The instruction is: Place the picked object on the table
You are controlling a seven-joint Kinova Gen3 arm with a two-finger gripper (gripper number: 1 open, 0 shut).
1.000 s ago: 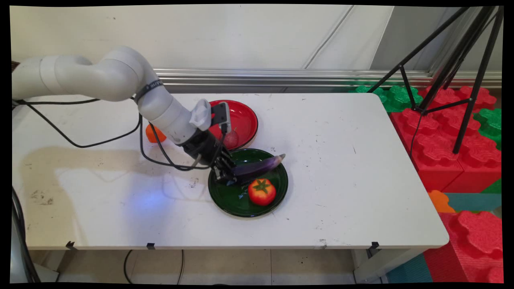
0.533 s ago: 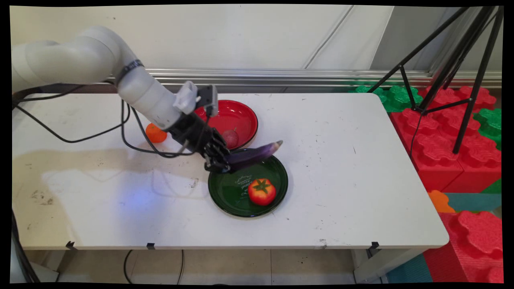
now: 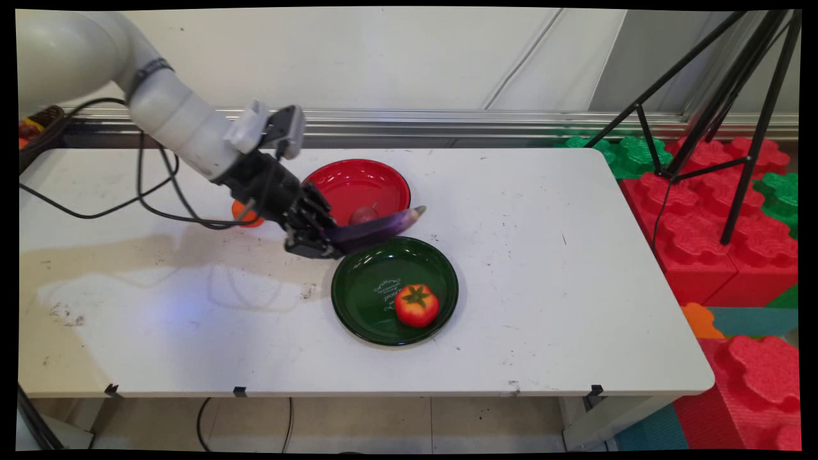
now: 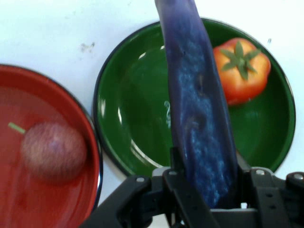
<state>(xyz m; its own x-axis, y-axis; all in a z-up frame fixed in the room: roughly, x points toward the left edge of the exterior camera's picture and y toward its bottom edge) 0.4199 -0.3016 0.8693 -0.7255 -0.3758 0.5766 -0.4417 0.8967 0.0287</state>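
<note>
My gripper (image 3: pixel 323 245) is shut on the thick end of a purple eggplant (image 3: pixel 377 228), holding it in the air over the gap between the two plates. The eggplant (image 4: pixel 199 118) sticks out past the gripper (image 4: pixel 205 190) across the green plate (image 4: pixel 128 123). On the green plate (image 3: pixel 370 300) sits a red-orange tomato (image 3: pixel 416 305), seen too in the hand view as the tomato (image 4: pixel 242 69). A round reddish fruit (image 4: pixel 53 149) with a green stem lies in the red plate (image 4: pixel 28 204); the same plate (image 3: pixel 358 182) is at the back of the table.
A small orange fruit (image 3: pixel 241 214) lies on the table behind the arm. Black cables (image 3: pixel 160 198) hang from the arm over the left of the table. A black tripod (image 3: pixel 716 115) and red and green foam blocks (image 3: pixel 703 211) stand beyond the table's right edge.
The gripper has lifted the eggplant off the green plate and carried it up and to the left, toward the red plate. The tomato has stayed put.
</note>
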